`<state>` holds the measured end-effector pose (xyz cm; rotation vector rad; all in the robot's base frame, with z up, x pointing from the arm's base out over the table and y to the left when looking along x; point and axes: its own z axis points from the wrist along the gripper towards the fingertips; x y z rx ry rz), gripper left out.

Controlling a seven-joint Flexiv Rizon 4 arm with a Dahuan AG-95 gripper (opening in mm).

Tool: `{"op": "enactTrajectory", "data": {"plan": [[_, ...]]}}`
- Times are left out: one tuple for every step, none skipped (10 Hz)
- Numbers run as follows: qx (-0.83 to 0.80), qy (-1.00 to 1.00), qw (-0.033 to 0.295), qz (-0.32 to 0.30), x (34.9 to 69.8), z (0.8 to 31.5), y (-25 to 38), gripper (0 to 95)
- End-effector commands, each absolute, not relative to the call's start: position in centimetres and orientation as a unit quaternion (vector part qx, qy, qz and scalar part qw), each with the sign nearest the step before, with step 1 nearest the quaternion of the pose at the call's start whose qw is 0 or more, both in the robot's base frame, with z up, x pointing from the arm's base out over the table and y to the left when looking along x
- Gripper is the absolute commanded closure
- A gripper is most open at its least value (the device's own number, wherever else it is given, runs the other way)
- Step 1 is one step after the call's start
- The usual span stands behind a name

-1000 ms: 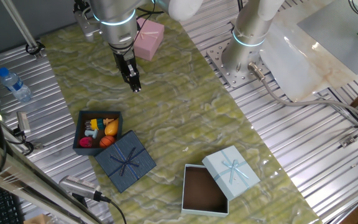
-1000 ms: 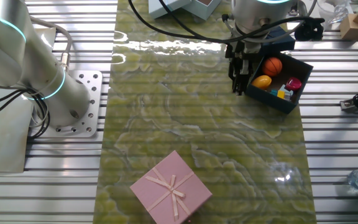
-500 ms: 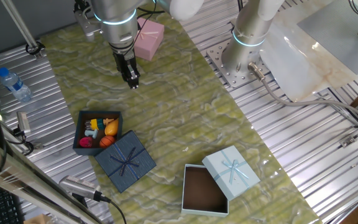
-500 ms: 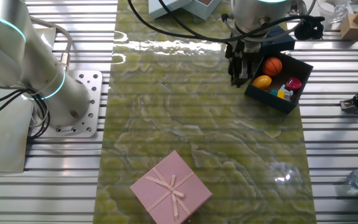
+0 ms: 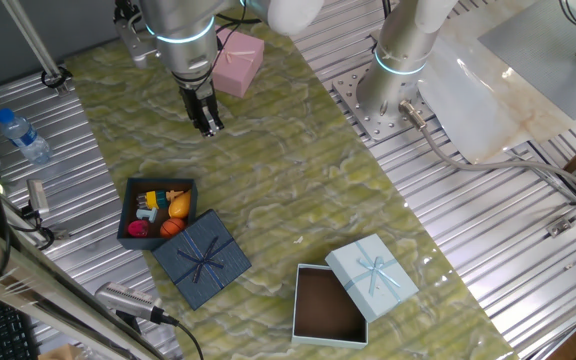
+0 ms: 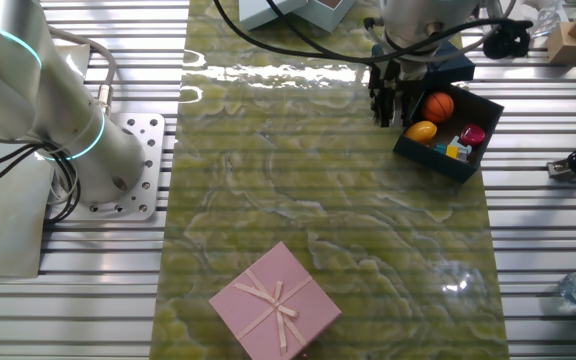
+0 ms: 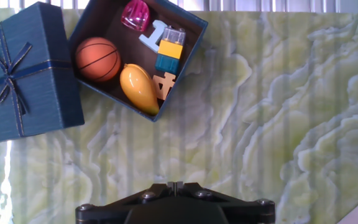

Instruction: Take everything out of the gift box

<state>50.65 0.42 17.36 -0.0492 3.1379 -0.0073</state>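
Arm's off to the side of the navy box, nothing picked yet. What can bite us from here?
1. The toys are packed tight: the orange ball touches the yellow mango-shaped piece, so the jaws may catch two or wedge.
2. The navy lid lies right against the gift box; a low approach may clip it.
3. The gripper looks shut; it must open before descending.

Flexiv arm: we record silver-grey cylindrical links, each joint ringed by a glowing cyan band. Black cables loop beside the wrist. Gripper: slim black fingers. In the hand view we note its black housing with small silver screws.
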Motion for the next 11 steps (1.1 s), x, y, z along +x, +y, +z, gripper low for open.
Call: {"op": "enactTrajectory", "data": {"plan": [[-0.018,1.000,0.003,-0.003,50.56,17.38,0.38,95.0],[-0.018,1.000,0.003,-0.003,50.56,17.38,0.39,95.0],[-0.018,1.000,0.003,-0.003,50.59,17.39,0.40,95.0],[-0.018,1.000,0.002,-0.003,50.60,17.40,0.41,95.0],[-0.019,1.000,0.002,-0.003,50.61,17.41,0.42,95.0],[-0.023,1.000,0.002,-0.003,50.61,17.41,0.42,95.0],[-0.023,1.000,0.002,-0.003,50.61,17.41,0.43,95.0],[-0.023,1.000,0.002,-0.003,50.61,17.41,0.43,95.0],[-0.021,1.000,0.001,-0.003,50.61,17.41,0.43,95.0],[-0.021,1.000,0.001,-0.003,50.61,17.41,0.43,95.0],[-0.020,1.000,0.001,-0.003,50.61,17.41,0.43,95.0]]}}
